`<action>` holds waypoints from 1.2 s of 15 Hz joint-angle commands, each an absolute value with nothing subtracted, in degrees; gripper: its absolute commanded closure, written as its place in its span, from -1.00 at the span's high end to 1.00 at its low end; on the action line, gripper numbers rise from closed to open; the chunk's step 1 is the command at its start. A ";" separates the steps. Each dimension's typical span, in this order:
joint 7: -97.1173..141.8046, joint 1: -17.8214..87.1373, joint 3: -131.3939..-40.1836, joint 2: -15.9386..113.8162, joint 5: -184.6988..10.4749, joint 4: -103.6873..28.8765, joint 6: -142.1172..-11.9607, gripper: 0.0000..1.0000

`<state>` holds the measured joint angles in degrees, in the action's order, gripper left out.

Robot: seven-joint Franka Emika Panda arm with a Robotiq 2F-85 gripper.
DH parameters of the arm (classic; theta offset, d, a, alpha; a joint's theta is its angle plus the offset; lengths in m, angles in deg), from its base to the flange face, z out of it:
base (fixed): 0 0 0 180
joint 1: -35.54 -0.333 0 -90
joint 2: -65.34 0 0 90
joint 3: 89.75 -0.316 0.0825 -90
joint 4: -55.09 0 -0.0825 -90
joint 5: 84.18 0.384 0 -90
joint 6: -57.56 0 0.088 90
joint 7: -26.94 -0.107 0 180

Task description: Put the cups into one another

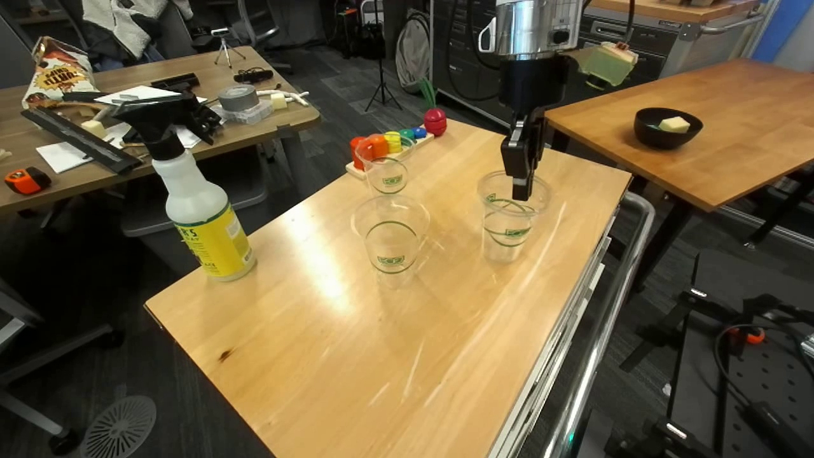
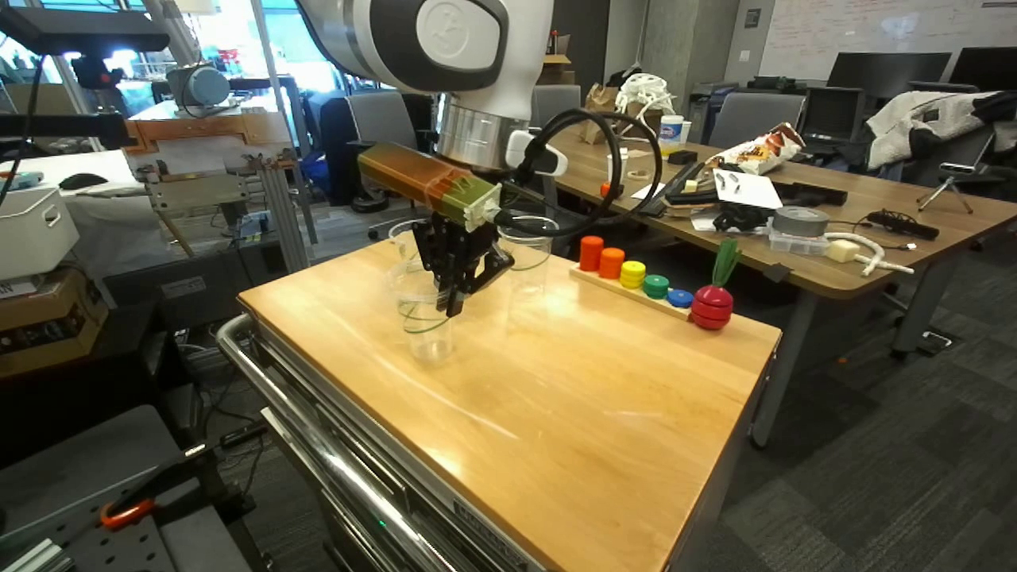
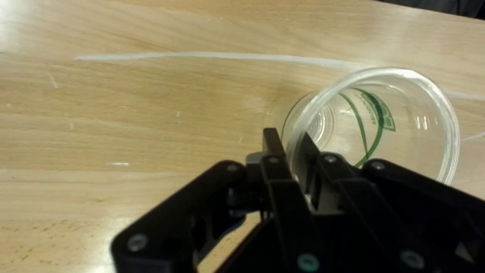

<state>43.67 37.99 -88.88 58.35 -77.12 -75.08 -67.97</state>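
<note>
Several clear cups with green print stand upright on the wooden cart top. My gripper (image 3: pixel 289 133) points down at a cup (image 3: pixel 373 113) near the rail side. One finger (image 3: pixel 273 142) is outside that cup's rim and one inside. The jaws stand a narrow gap apart, with the rim between them. In an exterior view the same cup (image 1: pixel 516 233) sits beneath my gripper (image 1: pixel 523 189); whether it is single or nested I cannot tell. To its left stand a nearer cup (image 1: pixel 390 262) and a farther cup (image 1: pixel 390 182). Behind my gripper (image 2: pixel 450 306) one cup is partly hidden.
A spray bottle (image 1: pixel 206 222) stands at the cart's left corner. Coloured toy pegs (image 2: pixel 632 275) and a red radish toy (image 2: pixel 712 307) line the far side. A metal rail (image 1: pixel 610 331) runs along one edge. A black bowl (image 1: pixel 652 130) sits on another table.
</note>
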 commanded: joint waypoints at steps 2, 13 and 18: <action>40.68 38.79 -88.22 59.10 -76.64 -73.91 -64.56 -0.96; 25.02 37.02 -88.73 56.51 -77.31 -47.73 -50.38 -0.94; 21.90 35.39 -89.79 48.38 -78.30 -32.58 -50.35 -0.93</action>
